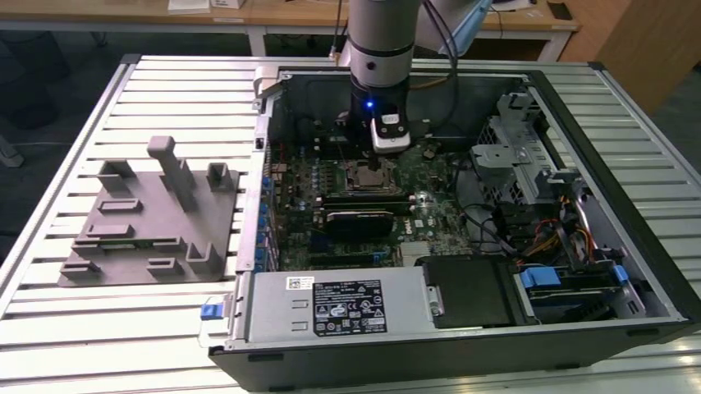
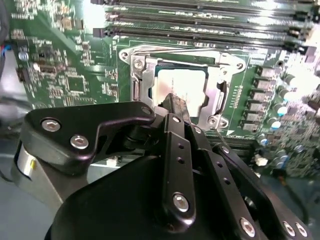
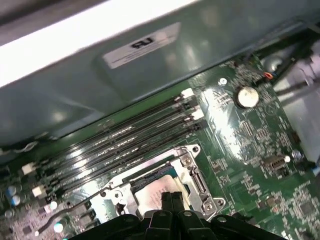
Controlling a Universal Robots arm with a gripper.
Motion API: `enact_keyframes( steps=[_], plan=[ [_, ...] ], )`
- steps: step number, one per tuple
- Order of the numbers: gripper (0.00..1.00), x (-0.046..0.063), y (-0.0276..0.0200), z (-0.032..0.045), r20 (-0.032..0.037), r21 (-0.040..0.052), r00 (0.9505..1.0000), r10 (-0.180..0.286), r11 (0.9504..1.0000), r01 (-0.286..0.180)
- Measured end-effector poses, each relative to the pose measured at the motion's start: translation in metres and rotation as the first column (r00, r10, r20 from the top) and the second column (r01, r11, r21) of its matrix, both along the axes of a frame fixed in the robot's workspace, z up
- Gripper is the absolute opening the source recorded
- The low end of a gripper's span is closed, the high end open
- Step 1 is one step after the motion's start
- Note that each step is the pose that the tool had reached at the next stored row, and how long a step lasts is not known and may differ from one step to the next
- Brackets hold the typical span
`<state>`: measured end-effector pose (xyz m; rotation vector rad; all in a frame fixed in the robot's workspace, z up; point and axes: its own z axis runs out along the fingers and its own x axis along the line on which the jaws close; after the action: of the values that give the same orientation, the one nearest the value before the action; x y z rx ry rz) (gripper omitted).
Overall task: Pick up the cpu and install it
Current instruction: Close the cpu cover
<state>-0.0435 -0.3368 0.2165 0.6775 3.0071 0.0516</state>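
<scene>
The gripper (image 2: 175,102) is shown low over the CPU socket (image 2: 137,67) of the motherboard (image 2: 65,80) inside the open computer case (image 1: 328,308), its black jaws pressed together on nothing in both wrist views. The cpu (image 2: 182,85) is seen lying flat within the socket's metal frame, silvery top upward, just beyond the fingertips. A grey fixture block (image 1: 143,222) is seen on the slatted table (image 1: 110,328), at the exterior view's left of the case

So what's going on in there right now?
The arm's pincer is down inside the open computer case, right over the socket. The cpu lies flat in that socket, and the pincer's fingers are shut together over one edge of it. Whether they touch the chip can't be told.
</scene>
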Motion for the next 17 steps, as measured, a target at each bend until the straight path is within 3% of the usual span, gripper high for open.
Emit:
enact_keyframes(
  steps=[3,6,12,13,17],
  plan=[
    [0.11,0.0,0.0,-0.0002,0.0,-0.0008,0.9985,0.054,0.9985,-0.054],
    [0.11,0.0,0.0,-0.0003,-0.0002,-0.0017,0.994,0.109,0.994,-0.109],
    [0.11,0.0,0.0,-0.0008,-0.0009,-0.0057,0.9764,0.216,0.9764,-0.216],
    [0.11,0.0,0.0,-0.0008,-0.0034,-0.0109,0.9736,0.228,0.9736,-0.228],
    [0.11,-0.0001,0.0,-0.0014,-0.0251,-0.0581,0.9682,0.249,0.9665,-0.25]
  ],
)
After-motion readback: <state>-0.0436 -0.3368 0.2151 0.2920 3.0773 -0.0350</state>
